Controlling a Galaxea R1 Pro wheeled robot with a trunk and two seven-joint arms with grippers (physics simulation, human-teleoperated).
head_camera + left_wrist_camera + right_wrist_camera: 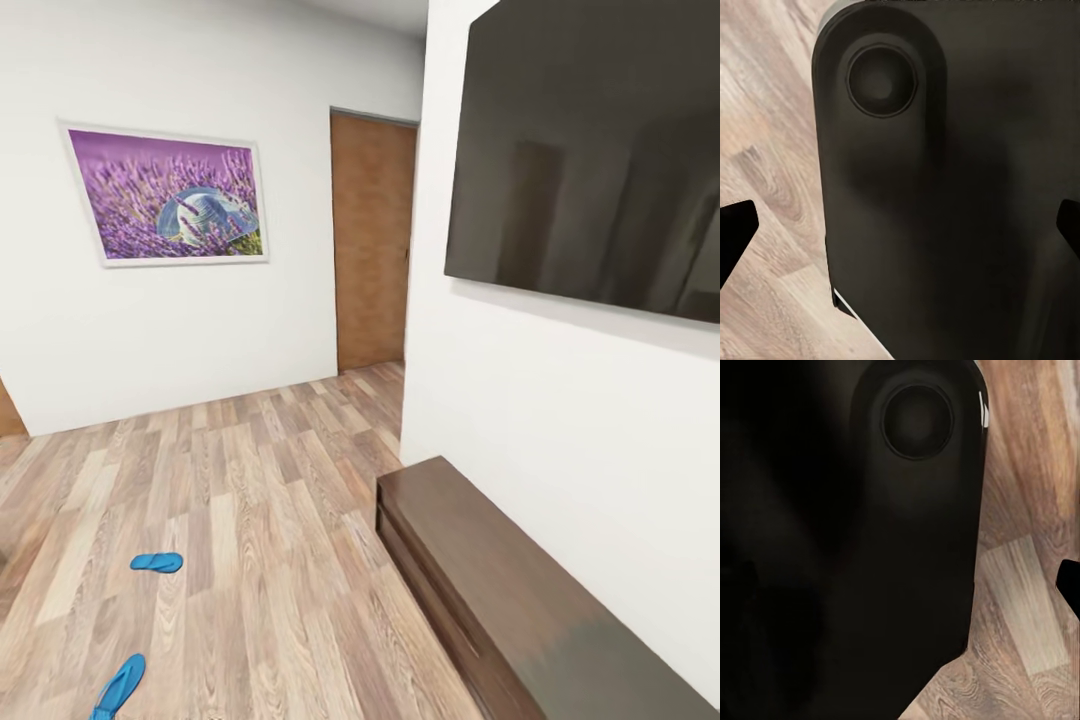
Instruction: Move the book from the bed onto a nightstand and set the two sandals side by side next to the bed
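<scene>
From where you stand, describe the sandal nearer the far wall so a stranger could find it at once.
Start at the lavender picture on the white wall, then look down to the wood-plank floor at the left. The sandal lies flat there, bright blue. Unlike the other sandal at the picture's lower edge, it lies crosswise.

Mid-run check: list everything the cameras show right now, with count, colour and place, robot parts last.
bright blue flat sandals: 2, blue, on the floor at the head view's lower left, apart and at different angles, one farther, one nearer at the picture's edge
light brown wood-plank floor: 1, light brown, underfoot
long low dark wooden cabinet: 1, dark brown, against the right wall
large dark flat screen: 1, black, on the wall above the cabinet
framed lavender picture: 1, purple, white frame, far wall
brown wood doors: 2, brown, one at the far wall's right, the edge of another at the head view's left edge
left pincer: black tips, open
right pincer: one black fingertip; opening cannot be judged
</scene>
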